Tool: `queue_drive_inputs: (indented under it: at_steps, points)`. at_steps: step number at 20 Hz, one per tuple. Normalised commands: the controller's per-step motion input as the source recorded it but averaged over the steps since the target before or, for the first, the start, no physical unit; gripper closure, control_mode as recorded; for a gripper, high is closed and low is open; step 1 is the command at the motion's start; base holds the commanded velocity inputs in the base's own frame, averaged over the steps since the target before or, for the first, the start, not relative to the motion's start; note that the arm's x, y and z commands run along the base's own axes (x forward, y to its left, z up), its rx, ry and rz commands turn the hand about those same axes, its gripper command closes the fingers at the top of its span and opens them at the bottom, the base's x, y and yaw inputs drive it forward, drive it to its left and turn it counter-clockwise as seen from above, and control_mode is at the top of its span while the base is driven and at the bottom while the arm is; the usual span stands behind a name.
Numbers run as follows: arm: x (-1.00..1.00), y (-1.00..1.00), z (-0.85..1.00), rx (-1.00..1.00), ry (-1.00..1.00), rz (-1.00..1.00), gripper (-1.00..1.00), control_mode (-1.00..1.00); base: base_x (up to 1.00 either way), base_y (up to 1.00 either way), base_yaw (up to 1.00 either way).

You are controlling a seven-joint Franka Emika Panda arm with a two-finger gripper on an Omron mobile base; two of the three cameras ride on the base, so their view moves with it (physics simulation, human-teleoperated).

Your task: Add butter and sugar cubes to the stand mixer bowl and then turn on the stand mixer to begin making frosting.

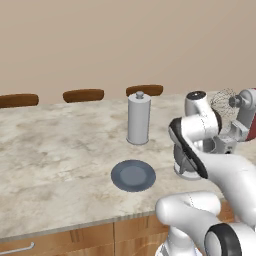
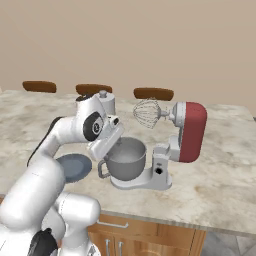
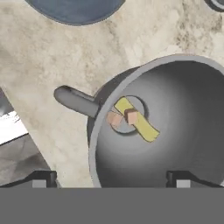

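Now hovering wide open, empty, gripper (image 3: 110,178) above stand mixer bowl (image 3: 192,105); butter (image 3: 136,119) and 2 sugar cubes (image 3: 123,118) inside. Next, lift clear toward 3 o'clock, then reach for stand mixer (image 2: 187,131) switch.

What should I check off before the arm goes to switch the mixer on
1. Butter in the stand mixer bowl: ok.
2. Sugar cubes in the bowl, one lying on the butter, one beside it: ok.
3. End effector open and holding nothing: ok.
4. Stand mixer head tilted back, whisk raised clear of the bowl: not ok for mixing.
5. Plate bare: ok.
6. Switch position on the mixer: cannot tell.
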Motion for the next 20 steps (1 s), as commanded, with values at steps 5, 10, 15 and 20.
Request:
queue_drive_inputs:
  at_steps: [5, 10, 15, 20]
  points:
    - [-1.00, -0.44, 0.28, 0.16, -0.25, -0.08, -1.00, -1.00, 0.00, 0.00, 0.00]
    - [-0.84, -0.66, 0.24, 0.19, -0.24, -0.08, -1.00, -1.00, 0.00, 0.00, 0.00]
    - [-0.41, -0.91, 0.34, 0.22, -0.20, -0.01, -1.00, -1.00, 0.00, 0.00, 0.00]
    - [-0.04, -0.93, 0.30, 0.23, -0.14, 0.00, -1.00, -1.00, 0.00, 0.00, 0.00]
